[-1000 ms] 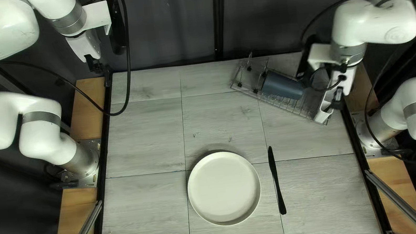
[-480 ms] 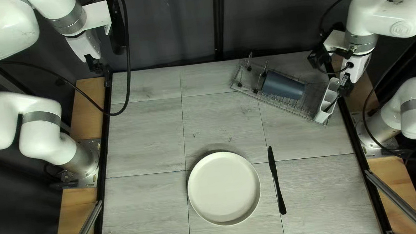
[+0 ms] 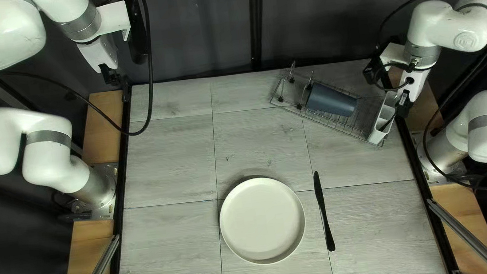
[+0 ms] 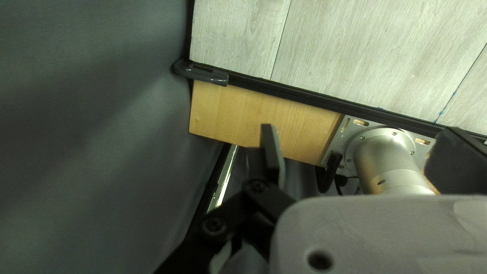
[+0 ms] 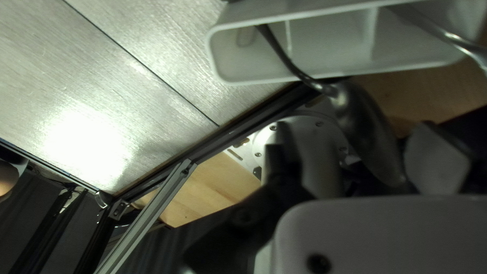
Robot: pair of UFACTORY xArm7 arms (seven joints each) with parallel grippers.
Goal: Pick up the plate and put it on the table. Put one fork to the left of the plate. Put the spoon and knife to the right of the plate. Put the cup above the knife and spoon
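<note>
The white plate [image 3: 262, 220] lies on the table, with the black knife [image 3: 324, 210] to its right. A blue-grey cup [image 3: 330, 100] lies on its side in the wire rack. My right gripper [image 3: 402, 105] is beside the white caddy [image 3: 378, 133]. In the right wrist view a dark spoon [image 5: 365, 127] leans out of the caddy [image 5: 324, 45], its bowl between the parted fingers of my right gripper [image 5: 357, 149]; contact from both sides is not visible. My left gripper [image 3: 115, 78], raised at the far left, stands open and empty in its wrist view [image 4: 362, 152].
The wire rack [image 3: 348, 124] stands at the far right of the table, angled, its caddy end near the right edge rail [image 3: 415, 162]. Another shiny utensil [image 5: 459, 43] sticks out of the caddy. A black cable [image 3: 151, 61] loops from my left arm over the table's far-left corner.
My right gripper has moved to the right from over the caddy to its outer side and come down. The left arm, plate, knife and cup have stayed still.
</note>
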